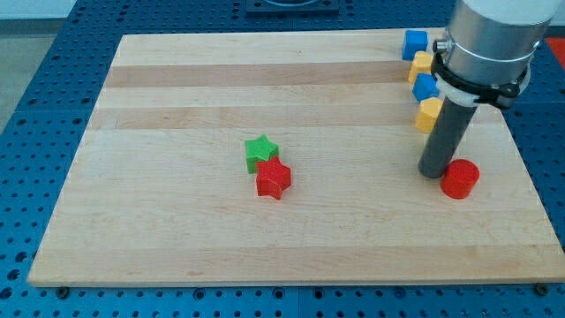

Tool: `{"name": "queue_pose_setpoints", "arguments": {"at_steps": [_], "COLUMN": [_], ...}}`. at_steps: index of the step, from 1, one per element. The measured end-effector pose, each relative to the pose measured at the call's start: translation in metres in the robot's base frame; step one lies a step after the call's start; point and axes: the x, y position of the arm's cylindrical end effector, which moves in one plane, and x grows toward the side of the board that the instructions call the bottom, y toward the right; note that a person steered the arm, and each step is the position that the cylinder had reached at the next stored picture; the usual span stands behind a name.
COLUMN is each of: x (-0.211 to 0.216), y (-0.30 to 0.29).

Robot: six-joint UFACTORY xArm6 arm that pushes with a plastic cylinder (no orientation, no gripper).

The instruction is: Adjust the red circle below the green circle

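Your rod has no gripper to open or close; my tip [434, 173] touches the red circle [460, 179] just to its right. No green circle shows, so placement can't be judged

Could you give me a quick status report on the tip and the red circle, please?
My tip touching red circle on its left side. Green circle not visible. Green star and red star mid-board, clear of me.
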Motion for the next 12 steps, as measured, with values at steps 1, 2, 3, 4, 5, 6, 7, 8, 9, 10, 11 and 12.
{"name": "queue_pose_setpoints", "arguments": {"at_steps": [1,2,3,4,5,6,7,8,9,10,11,12], "x": [-0.004,0.012,0.074,0.09,0.027,0.005,0.043,0.054,0.04,0.04,0.04,0.038], "y": [-0.027,-0.084,-0.049,0.038,0.115,0.116,0.114,0.103,0.084,0.068,0.045,0.028]}}
